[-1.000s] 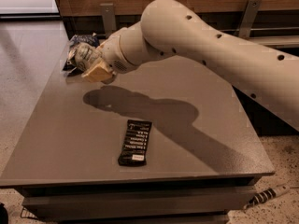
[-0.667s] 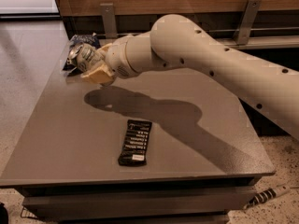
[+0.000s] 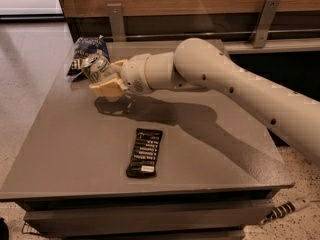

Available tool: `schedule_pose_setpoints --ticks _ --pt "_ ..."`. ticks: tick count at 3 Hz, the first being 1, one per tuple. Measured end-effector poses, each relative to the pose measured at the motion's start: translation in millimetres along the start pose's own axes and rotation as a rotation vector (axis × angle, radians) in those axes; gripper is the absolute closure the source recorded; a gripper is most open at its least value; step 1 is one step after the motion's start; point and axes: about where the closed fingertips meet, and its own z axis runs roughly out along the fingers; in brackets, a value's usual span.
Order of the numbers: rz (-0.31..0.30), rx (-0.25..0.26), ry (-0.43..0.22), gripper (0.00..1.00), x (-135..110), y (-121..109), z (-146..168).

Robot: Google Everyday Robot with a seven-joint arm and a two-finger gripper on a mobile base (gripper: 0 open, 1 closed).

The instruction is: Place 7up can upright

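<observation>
Hand point(image 3: 107, 77) grips tilted 7up can point(image 3: 97, 67); over table's point(image 3: 75, 149) far-left corner.

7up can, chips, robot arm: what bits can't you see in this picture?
Camera view:
- 7up can, gripped in the end effector above the table's far-left corner: part of it is hidden by the fingers; label too small to read.
- Chip bag: partly hidden behind the can.
- Arm: cut off by the right edge.
- Snack bar wrapper: print too small to read.

- No wording is legible anywhere.
- 7up can point(image 3: 97, 68), clasped in the end effector point(image 3: 103, 77) above the counter's point(image 3: 75, 149) far left: green markings, unreadable.
- Black snack bar wrapper point(image 3: 145, 152): white print, unreadable.
</observation>
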Motion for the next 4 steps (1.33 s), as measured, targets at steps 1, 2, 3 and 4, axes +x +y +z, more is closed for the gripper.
schedule_pose_setpoints --ticks 1,2,3,4 --pt "0.041 -0.034 -0.052 1.0 7.4 -2.8 10.4" --pt "0.024 -0.024 -0.101 1.0 11.5 3.7 10.6" --pt "0.037 0.058 -0.165 0.98 26.8 26.0 -8.2" --pt "0.061 0.086 -0.176 0.76 37.1 32.7 -16.4"
